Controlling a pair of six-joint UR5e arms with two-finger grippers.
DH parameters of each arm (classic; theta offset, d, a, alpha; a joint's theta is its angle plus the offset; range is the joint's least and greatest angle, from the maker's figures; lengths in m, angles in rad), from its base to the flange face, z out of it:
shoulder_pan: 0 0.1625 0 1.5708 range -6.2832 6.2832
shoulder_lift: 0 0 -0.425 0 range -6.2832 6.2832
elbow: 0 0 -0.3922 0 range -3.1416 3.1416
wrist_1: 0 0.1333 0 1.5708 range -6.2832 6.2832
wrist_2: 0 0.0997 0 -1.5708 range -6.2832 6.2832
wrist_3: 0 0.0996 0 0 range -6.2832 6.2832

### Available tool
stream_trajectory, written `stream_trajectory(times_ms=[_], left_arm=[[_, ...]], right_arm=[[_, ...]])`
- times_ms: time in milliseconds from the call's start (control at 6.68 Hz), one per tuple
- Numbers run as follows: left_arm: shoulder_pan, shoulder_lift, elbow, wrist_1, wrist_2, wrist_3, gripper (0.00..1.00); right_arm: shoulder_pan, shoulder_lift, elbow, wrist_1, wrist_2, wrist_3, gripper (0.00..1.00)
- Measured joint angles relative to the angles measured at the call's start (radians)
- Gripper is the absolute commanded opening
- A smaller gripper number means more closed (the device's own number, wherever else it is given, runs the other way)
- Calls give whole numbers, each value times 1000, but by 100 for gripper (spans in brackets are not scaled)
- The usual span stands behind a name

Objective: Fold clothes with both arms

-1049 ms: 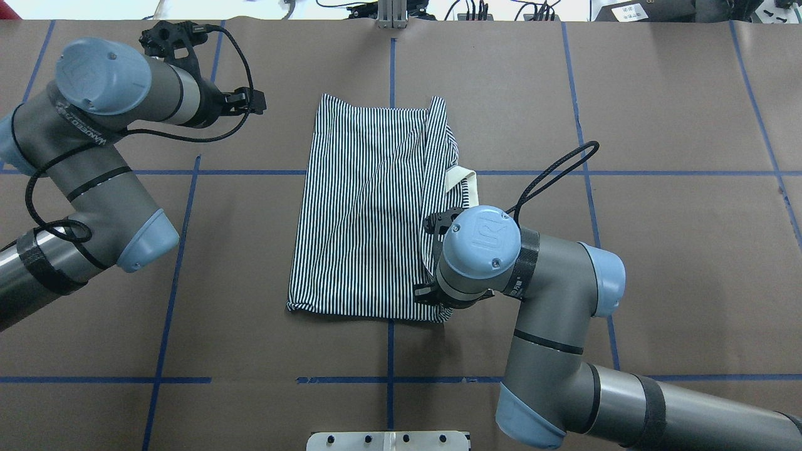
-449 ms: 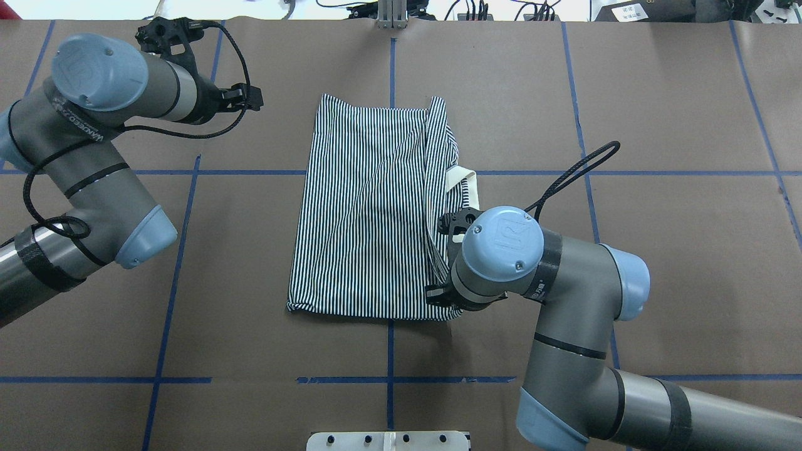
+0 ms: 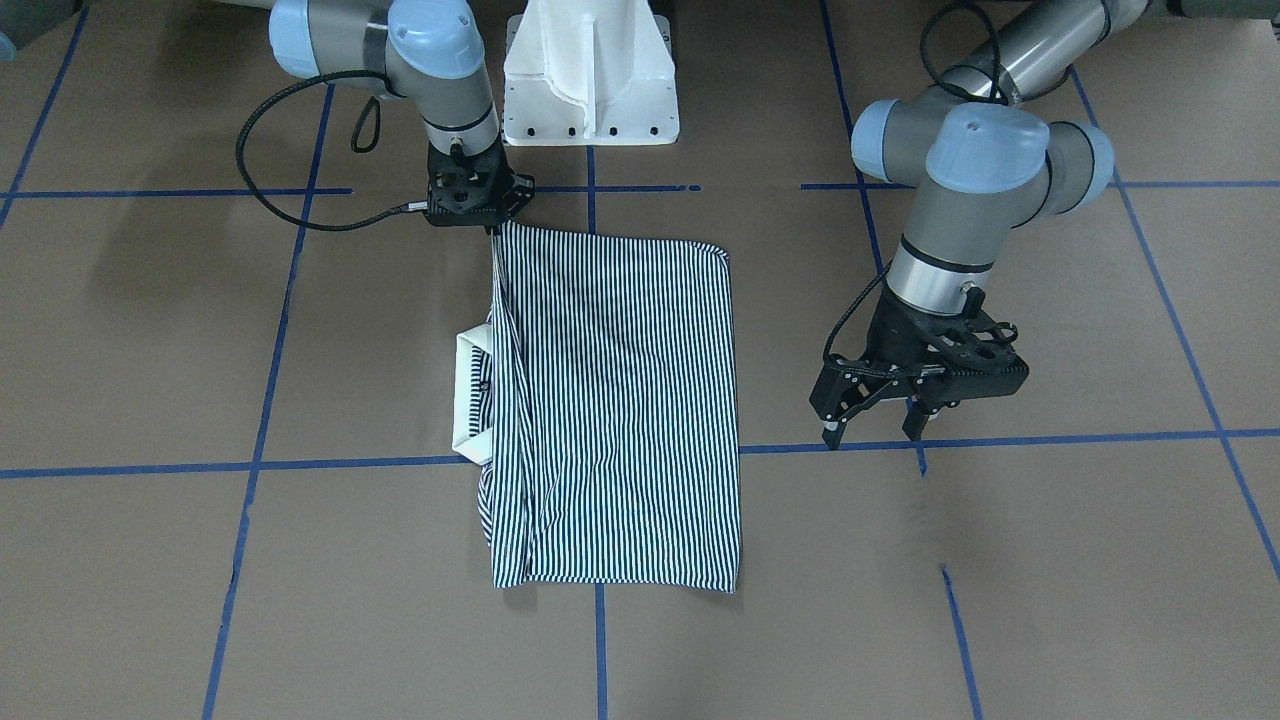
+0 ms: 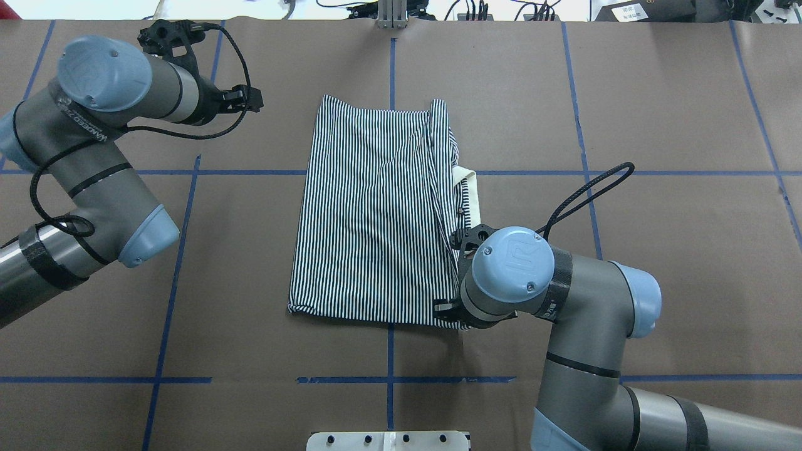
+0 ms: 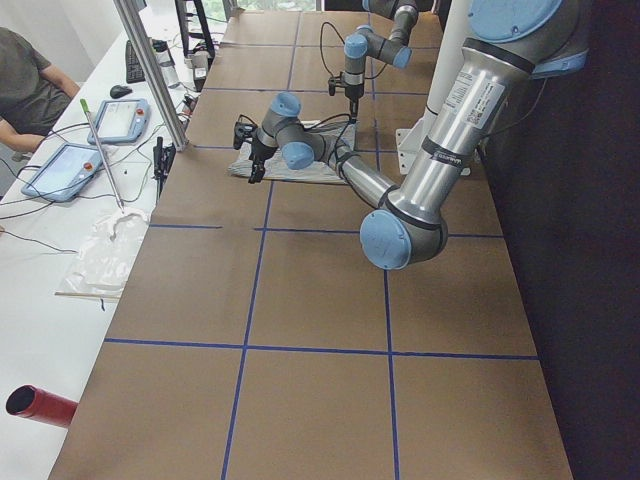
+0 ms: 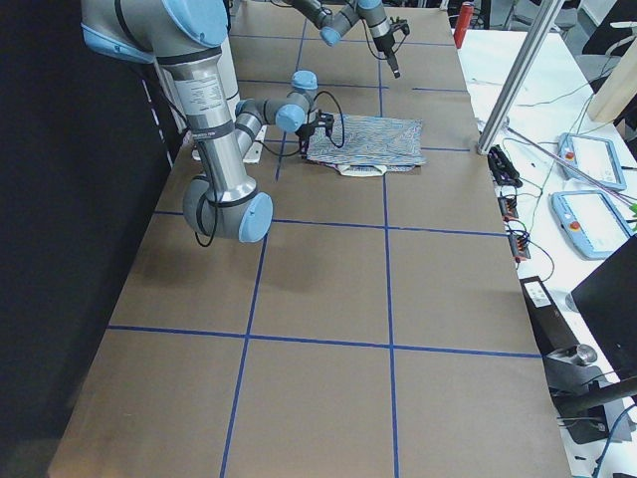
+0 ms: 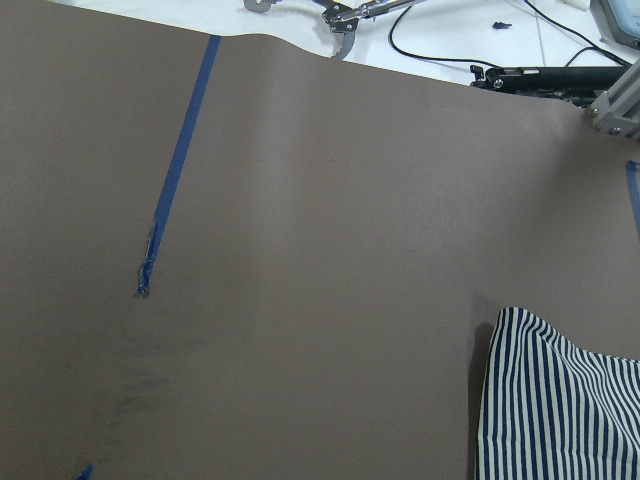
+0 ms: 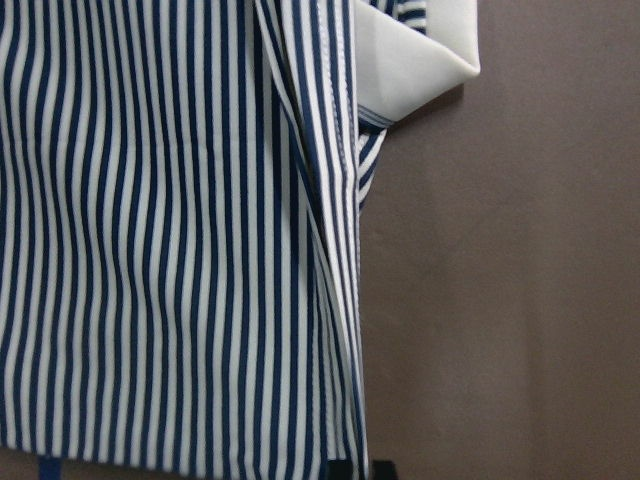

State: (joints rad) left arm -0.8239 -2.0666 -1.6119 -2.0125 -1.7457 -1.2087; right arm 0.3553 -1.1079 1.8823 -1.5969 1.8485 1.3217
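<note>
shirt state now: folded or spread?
Folded lengthwise, not finished: the shirt is a narrow striped rectangle, no sleeves showing, with the white collar sticking out at one long edge.

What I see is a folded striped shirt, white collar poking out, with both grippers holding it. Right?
Only the right gripper holds the striped polo shirt, at a corner. The left gripper hangs open beside it, apart, as the front-facing view shows.

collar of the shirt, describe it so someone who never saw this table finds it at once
On the brown table with blue tape lines, a striped shirt lies folded in the middle. From its long edge on the robot's right side a narrow flap, the collar, sticks out. It is plain white, the only unstriped cloth there.
</note>
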Motion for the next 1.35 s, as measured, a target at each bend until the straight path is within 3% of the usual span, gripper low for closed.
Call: stream_trajectory(times_ms=[599,1049,1348], left_arm=[[-1,-6,0,0,0,1,100],[-5,-7,0,1,-1,1,100],[-7,-9,0,1,-2,0,100]], right_arm=[[73,36,-28,-34,-8,-87,100],[121,199,-240,-39,-25,-217,100],[139,226,-280,-91,-21,-291,100]])
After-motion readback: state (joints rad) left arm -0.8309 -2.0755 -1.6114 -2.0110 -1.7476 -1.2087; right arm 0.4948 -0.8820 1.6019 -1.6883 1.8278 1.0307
